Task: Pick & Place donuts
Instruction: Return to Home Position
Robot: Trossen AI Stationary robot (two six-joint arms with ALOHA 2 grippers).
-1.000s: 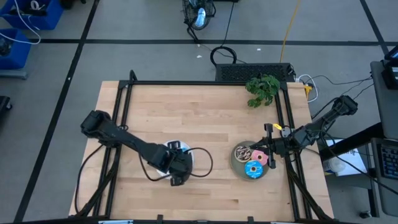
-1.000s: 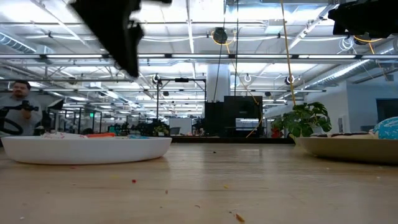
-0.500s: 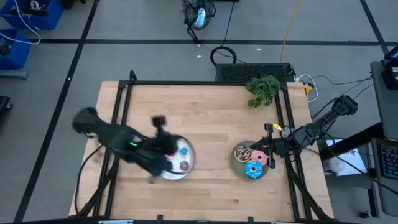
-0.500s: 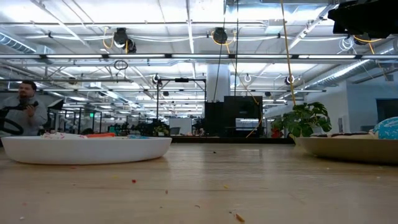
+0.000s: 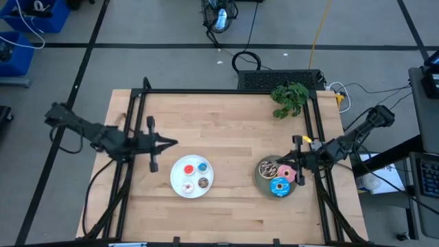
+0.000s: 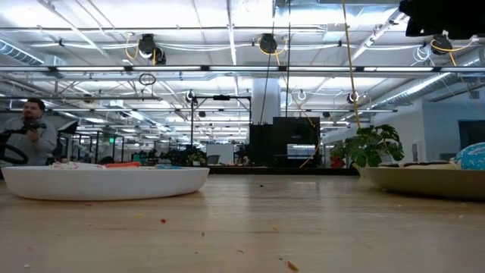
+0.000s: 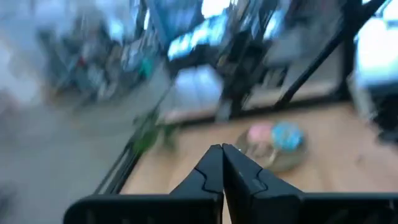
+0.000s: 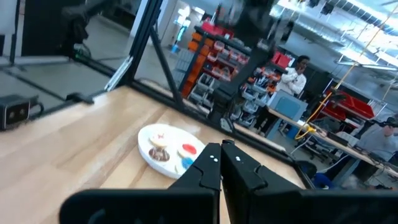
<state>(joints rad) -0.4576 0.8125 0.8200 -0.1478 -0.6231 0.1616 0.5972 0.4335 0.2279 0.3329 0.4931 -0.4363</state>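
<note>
Tiny donuts lie on the round white plate [image 5: 180, 180]: a red one [image 5: 188, 169], a blue one [image 5: 202, 165], a brown one [image 5: 203, 182] and a white-pink one [image 5: 187, 186]. The grey plate [image 5: 261, 182] holds the chocolate donut [image 5: 267, 167], the pink donut [image 5: 287, 172] and the blue sprinkled donut [image 5: 278, 186]. My left gripper [image 5: 172, 143] hangs shut and empty by the table's left edge, left of and beyond the white plate, pointing right. My right gripper [image 5: 280, 165], shut and empty, hovers over the grey plate, pointing left.
A green plant [image 5: 289, 97] stands at the far right of the table. Black frame rails [image 5: 226, 92] run along the far, left and right edges. Bare wood lies between the two plates and across the far half. A person [image 6: 30, 130] stands in the room beyond.
My left gripper has risen from over the white plate and swung fast toward the table's left edge, ending level and pointing right. The tiny donuts on the white plate, covered by the arm a second ago, now show. My right gripper has kept still.
</note>
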